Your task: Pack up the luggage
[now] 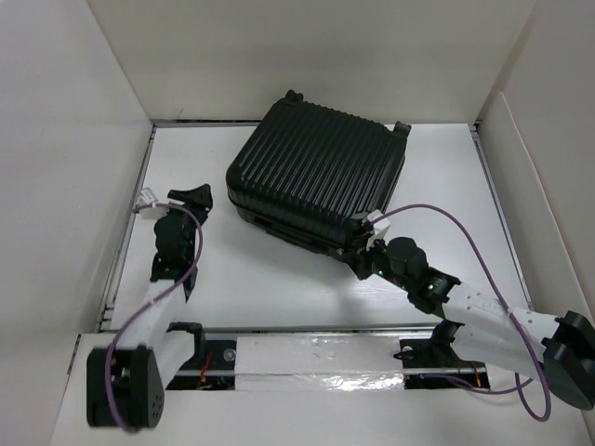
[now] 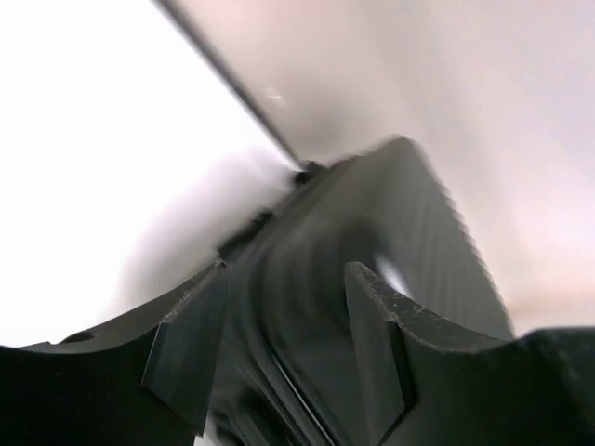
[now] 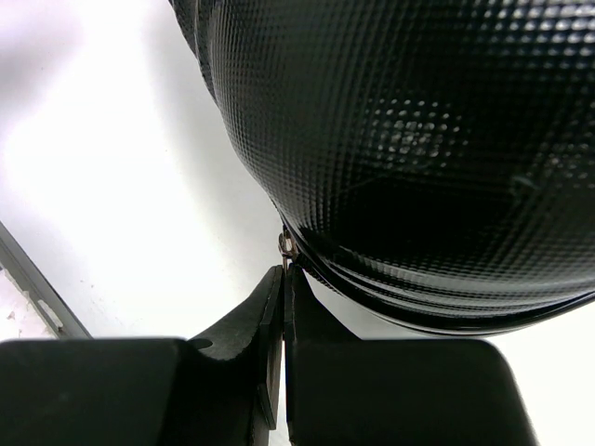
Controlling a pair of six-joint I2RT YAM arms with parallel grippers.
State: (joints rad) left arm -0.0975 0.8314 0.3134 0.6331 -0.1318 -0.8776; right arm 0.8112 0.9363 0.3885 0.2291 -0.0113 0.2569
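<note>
At the luggage's (image 1: 321, 172) near right corner, the right gripper (image 3: 283, 274) was pinched tight, its two fingers pressed flat together with no gap. A small metal loop, which I took for the zipper pull (image 3: 285, 243), stood just past the fingertips against the seam of the shell. It looked held, though the loop was tiny and the hold itself was hidden.

The step in hand seemed to be running the zipper around that corner. Whether it was opening or closing, I could not tell. To do it well, the pinch should be kept firm and the pull drawn along the seam line, following the curve of the corner, not tugged away from the shell. A pull outward would likely slip the loop free or drag the whole case across the table (image 1: 270, 279).

Off the luggage's left side, well apart from it, the left gripper (image 2: 284, 279) hung with its jaws half open and nothing between them. Its fingers (image 2: 186, 353) pointed toward the ribbed shell, which was blurred in that view. Set against the shell, it could brace the case.

The luggage itself lay flat and shut at mid-table, ribs up. Its caster wheels (image 1: 402, 128) were at the far end, away from both arms.
</note>
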